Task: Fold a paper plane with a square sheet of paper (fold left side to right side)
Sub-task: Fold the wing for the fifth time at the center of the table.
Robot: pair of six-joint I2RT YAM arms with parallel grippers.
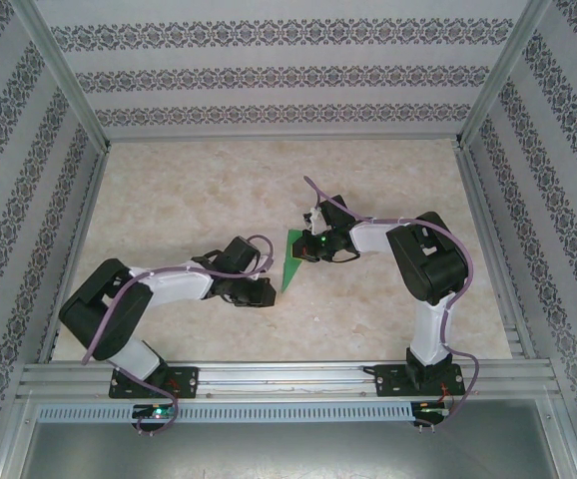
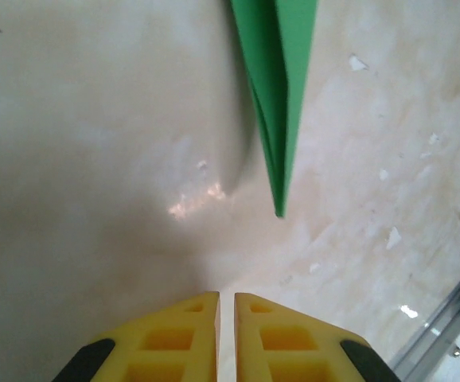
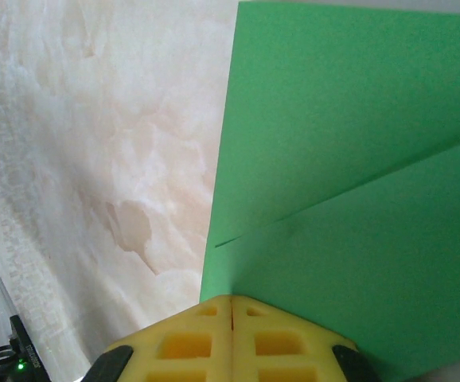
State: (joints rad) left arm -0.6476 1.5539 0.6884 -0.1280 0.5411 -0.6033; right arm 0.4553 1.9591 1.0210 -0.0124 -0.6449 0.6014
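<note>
With right gripper (image 3: 231,302) at lower centre, pinches folded green paper (image 3: 349,143); with left gripper (image 2: 226,297) slightly open and empty, hovers near its tip.

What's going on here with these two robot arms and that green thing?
The two arms are folding a green paper into a plane; it is already a narrow, pointed shape with creases. The right gripper is shut at the paper's wide end, though whether it pinches or just presses is unclear. The left gripper, all but shut and empty, hovers short of the pointed tip.
</note>
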